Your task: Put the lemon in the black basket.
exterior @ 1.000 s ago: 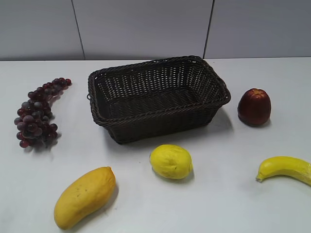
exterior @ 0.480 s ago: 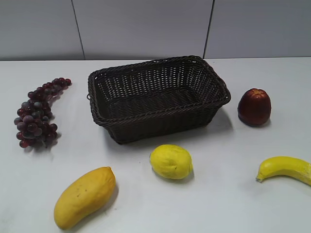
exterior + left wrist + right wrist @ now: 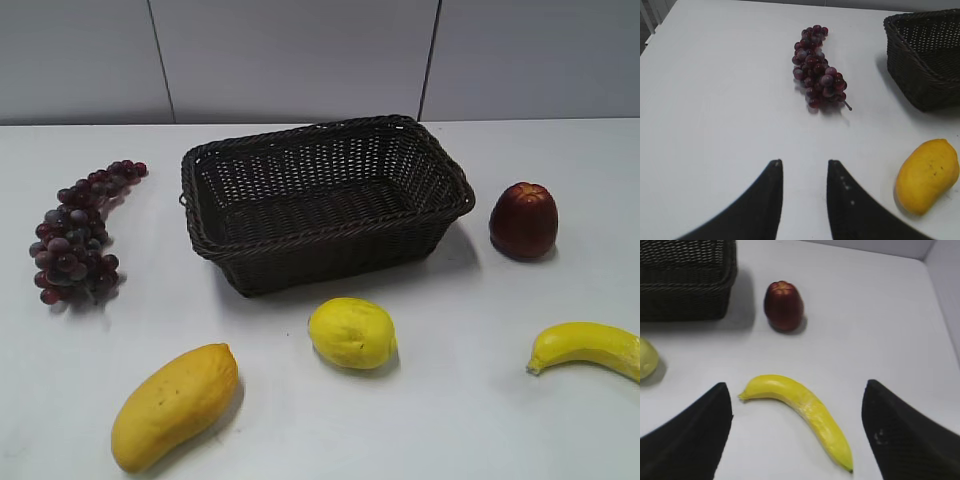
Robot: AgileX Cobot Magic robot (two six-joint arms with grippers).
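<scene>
Nothing on the table moved; right tool [image 3: 797, 427] wide open, empty.

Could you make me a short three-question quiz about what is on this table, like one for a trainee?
1. True or false: the small bright yellow lemon already lies inside the dark woven wicker basket.
2. Which fruit lies between the right gripper's open fingers in the right wrist view? A) curved yellow banana B) dark red apple C) purple grape bunch
3. Fill in: the orange-yellow mango lies to the ____ of the lemon in the exterior view.

Key: 1 false, it lies on the table in front; 2 A; 3 left.
</scene>
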